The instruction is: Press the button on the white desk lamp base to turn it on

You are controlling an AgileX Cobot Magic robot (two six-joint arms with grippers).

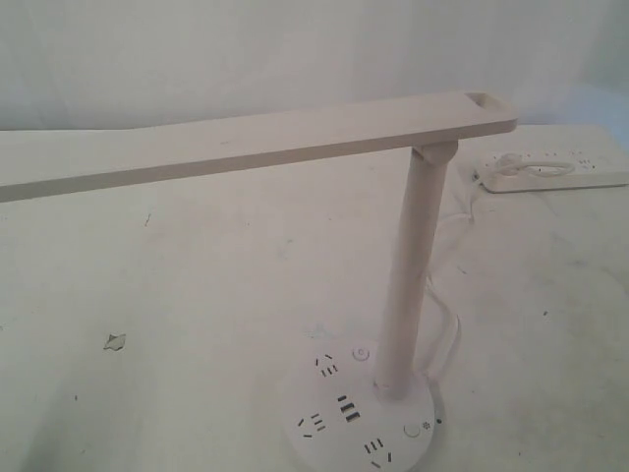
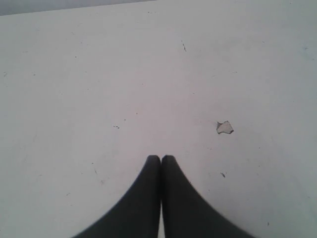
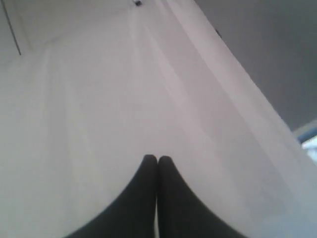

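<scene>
Clenched on nothing, left tool (image 2: 161, 158) and right tool (image 3: 157, 158) both suit a poke — I'd bring the right one straight down on the button (image 1: 412, 430), beside the post (image 1: 408, 275) on the white desk lamp base (image 1: 388, 438).

Of the left gripper (image 2: 161, 158), only two matt black fingers (image 2: 143, 198) are shown, smooth and unmarked. Each is broad at the root and swept in a concave curve to a narrow rounded tip, and a thin pale seam is seen between their straight inner edges. The right gripper (image 3: 157, 158) is formed alike: two dark, plain fingers (image 3: 178, 208) of the same flared outline, divided by a hairline seam.
</scene>
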